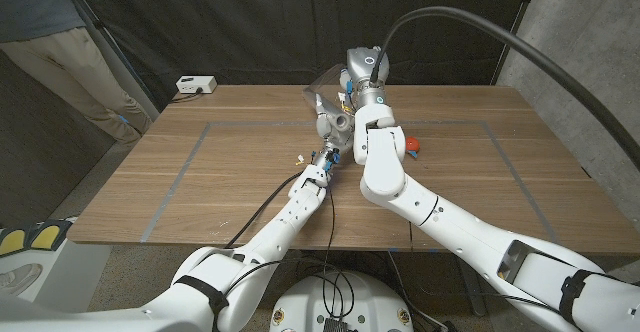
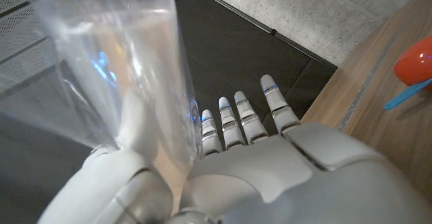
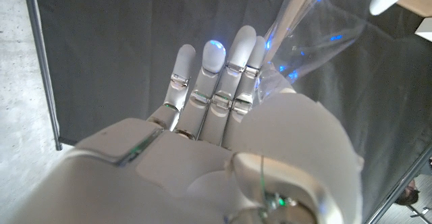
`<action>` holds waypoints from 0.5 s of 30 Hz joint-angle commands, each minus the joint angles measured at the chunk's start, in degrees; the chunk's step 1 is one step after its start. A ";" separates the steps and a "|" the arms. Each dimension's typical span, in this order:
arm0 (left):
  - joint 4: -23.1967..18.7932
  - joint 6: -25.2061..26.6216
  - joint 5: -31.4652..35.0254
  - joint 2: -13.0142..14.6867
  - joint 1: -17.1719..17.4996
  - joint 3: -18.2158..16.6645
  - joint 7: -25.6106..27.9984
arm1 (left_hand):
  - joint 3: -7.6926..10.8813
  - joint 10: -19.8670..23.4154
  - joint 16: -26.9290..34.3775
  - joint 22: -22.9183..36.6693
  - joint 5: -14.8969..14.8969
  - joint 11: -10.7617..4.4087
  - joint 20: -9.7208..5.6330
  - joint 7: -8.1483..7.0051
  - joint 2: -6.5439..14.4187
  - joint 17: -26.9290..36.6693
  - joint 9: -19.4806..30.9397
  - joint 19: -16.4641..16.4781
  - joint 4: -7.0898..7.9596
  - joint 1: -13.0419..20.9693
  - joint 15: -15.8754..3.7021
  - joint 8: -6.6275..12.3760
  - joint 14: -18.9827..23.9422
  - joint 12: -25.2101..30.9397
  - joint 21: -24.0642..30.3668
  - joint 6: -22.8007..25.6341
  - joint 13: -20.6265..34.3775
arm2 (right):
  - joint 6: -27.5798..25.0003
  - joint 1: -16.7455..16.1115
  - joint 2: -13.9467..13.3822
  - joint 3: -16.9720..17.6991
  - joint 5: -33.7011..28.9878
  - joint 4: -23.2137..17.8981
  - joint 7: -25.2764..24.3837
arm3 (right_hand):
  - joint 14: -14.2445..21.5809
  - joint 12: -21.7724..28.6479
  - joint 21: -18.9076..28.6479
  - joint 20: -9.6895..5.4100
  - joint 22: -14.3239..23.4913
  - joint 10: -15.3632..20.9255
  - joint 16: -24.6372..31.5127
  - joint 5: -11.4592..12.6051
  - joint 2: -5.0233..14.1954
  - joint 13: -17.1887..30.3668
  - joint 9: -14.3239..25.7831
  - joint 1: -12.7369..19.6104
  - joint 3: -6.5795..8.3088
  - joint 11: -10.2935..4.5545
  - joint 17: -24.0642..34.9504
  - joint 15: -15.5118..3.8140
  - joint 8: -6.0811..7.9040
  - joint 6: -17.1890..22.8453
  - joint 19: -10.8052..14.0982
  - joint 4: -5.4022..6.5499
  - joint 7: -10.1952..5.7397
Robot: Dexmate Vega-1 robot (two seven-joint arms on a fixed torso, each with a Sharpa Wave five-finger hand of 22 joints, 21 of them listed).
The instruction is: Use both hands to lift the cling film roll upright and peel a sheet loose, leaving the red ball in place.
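Over the middle of the table my two hands meet, raised off the wood. A clear sheet of cling film (image 1: 322,84) is stretched between them. My left hand (image 1: 333,124) is the lower one; in the left wrist view the cling film (image 2: 115,62) runs down between its thumb and the left hand's palm (image 2: 283,163), and the roll is hidden there. My right hand (image 1: 362,72) is higher and farther back; the film (image 3: 304,35) passes beside the right hand's outstretched fingers (image 3: 223,82). The red ball (image 1: 413,146) lies on the table just right of my right forearm, also the ball (image 2: 413,59).
Grey tape lines (image 1: 185,167) mark a rectangle on the wooden table. A white box (image 1: 195,85) sits at the back left edge. A person (image 1: 60,42) stands behind the table's left corner. A thick black cable (image 1: 520,42) arches over the right side.
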 commanded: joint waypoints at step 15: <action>-2.29 -1.04 1.17 0.92 1.52 1.37 0.92 | -1.10 -1.39 0.00 0.19 0.76 0.56 0.90 0.27 0.04 0.18 0.17 -0.74 -0.12 -0.22 0.58 -0.06 -1.45 0.15 -0.76 -1.64 0.05 | 3.44 1.79 3.10 2.53 1.20 5.35 -10.05 | 0.67 0.29 0.07 -3.77 0.60 0.55 0.41 0.01 -0.82 0.21 0.59 0.12 1.42 -0.52 3.26 -6.15 -0.50 0.71 0.51 -0.17 0.13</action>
